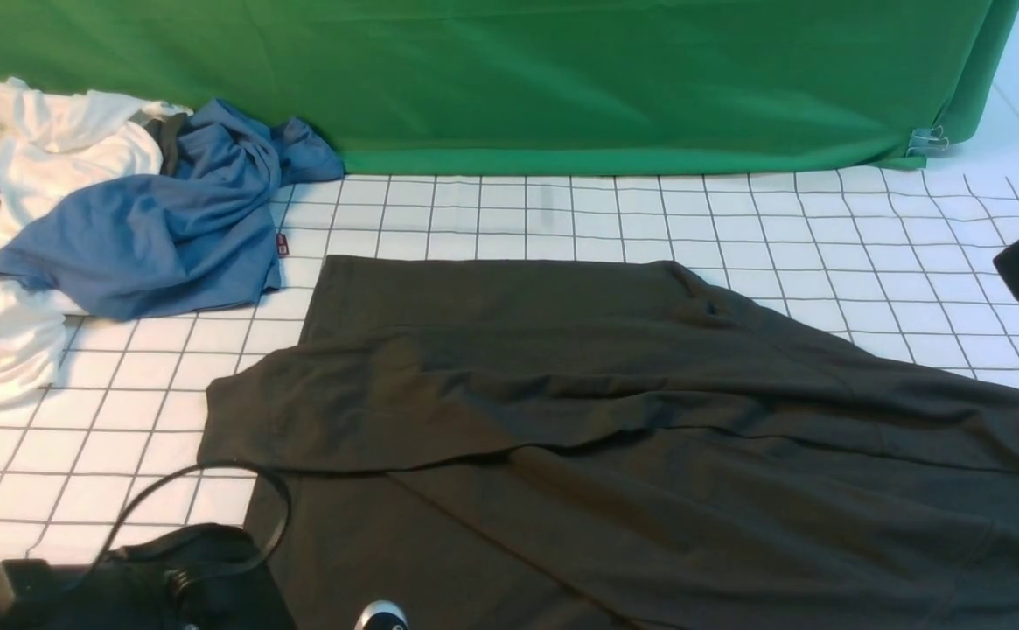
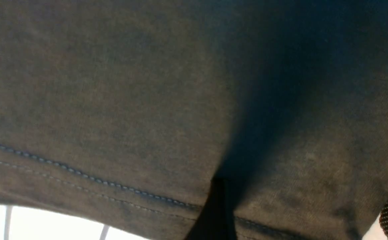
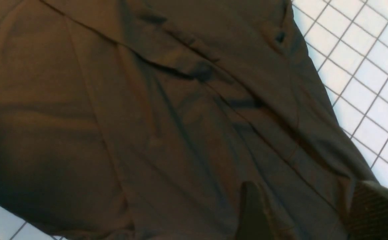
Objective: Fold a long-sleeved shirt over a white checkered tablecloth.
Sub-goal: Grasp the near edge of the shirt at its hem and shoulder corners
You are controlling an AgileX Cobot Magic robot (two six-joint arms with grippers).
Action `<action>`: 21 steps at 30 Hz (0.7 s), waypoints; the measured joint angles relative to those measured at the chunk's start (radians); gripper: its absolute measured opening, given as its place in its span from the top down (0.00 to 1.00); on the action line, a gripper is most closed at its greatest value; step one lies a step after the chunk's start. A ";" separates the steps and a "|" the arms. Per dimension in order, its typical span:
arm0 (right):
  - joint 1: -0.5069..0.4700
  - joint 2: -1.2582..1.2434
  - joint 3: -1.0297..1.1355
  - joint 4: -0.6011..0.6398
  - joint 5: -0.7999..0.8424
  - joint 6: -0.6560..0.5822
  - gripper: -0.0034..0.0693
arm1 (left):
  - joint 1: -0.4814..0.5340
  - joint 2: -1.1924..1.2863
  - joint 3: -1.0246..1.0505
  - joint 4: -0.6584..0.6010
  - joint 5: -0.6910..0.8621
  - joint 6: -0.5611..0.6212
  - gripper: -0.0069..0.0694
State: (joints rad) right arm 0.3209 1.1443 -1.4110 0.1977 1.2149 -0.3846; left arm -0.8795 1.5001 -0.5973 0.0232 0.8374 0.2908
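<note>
Lying seemingly against left hand (image 2: 305,213): long-sleeved shirt (image 1: 631,420)

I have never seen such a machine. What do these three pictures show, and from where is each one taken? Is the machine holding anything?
This is a robot with two arms, and each arm ends in a claw. The wide picture looks forward from between the arms. A black long-sleeved shirt lies spread on a white checkered tablecloth. At the far left lies a pile with a blue shirt and white garments. Behind hangs a green backdrop. The other two pictures come from cameras on the wrists. The left claw is very close to the shirt, near its stitched hem. The right claw looks down on the shirt from farther away. Both claws stand open, and neither holds anything.
</note>
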 joint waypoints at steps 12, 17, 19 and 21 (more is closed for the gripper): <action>0.001 -0.057 0.053 -0.011 0.002 0.019 0.39 | -0.005 -0.003 0.002 0.020 -0.012 -0.150 0.81; 0.001 -0.078 0.066 -0.015 0.002 0.024 0.39 | -0.005 -0.006 -0.020 0.035 0.006 -0.164 0.94; 0.001 -0.083 0.067 -0.017 0.002 0.027 0.39 | -0.005 -0.005 -0.033 0.036 0.019 -0.167 0.95; 0.001 -0.087 0.067 -0.018 0.002 0.028 0.39 | -0.005 -0.005 -0.052 0.038 0.045 -0.167 0.95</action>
State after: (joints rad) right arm 0.3221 1.0570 -1.3443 0.1798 1.2172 -0.3569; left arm -0.8840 1.4954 -0.6493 0.0617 0.8821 0.1241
